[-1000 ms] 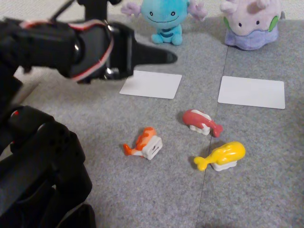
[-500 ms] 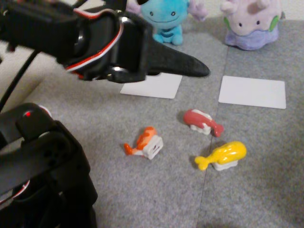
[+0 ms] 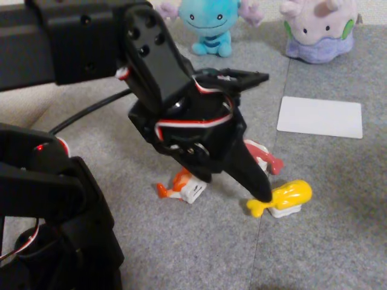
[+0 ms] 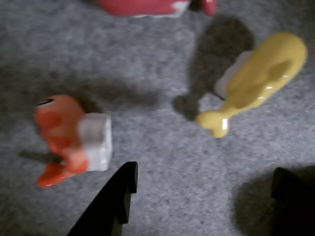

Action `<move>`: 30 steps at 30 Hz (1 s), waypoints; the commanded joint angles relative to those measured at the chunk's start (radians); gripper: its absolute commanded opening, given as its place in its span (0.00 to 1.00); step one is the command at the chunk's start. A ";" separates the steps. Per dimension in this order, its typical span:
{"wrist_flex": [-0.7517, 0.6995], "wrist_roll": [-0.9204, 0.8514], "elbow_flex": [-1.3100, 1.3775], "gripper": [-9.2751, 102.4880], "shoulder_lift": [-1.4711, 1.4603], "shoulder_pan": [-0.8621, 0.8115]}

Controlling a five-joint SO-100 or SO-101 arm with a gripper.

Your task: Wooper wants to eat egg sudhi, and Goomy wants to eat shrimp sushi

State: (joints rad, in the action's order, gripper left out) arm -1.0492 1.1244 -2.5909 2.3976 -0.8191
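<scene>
Gripper (image 4: 202, 196) about half open, nothing pinched — hangs low over the mat w/ egg (image 4: 256, 81) up-right of the gap in wrist view, shrimp (image 4: 74, 135) left. Egg's long axis runs diagonal, tail toward the jaws. Vs 0.5 s ago the arm has swung down from near Wooper (image 3: 211, 24).

We see the blue Wooper (image 3: 208, 21) and lilac Goomy (image 3: 319, 30) sitting upright at the grey mat's far edge. The yellow egg sudhi (image 3: 284, 197) and the orange-and-white shrimp sushi (image 3: 183, 185) lie apart on the mat nearer us.
</scene>
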 commanded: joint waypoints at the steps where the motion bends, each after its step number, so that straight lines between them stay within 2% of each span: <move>1: 0.015 -0.054 0.077 0.37 -0.014 -0.072; 6: -0.003 -0.078 0.212 0.37 -0.021 -0.164; 15: 0.005 -0.054 0.233 0.37 -0.158 -0.109; 22: 0.121 0.003 0.235 0.37 -0.396 -0.067; 30: 0.216 0.006 0.235 0.36 -0.443 -0.069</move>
State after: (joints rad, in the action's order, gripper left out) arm -0.8544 1.1244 -2.4022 1.9558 -0.8820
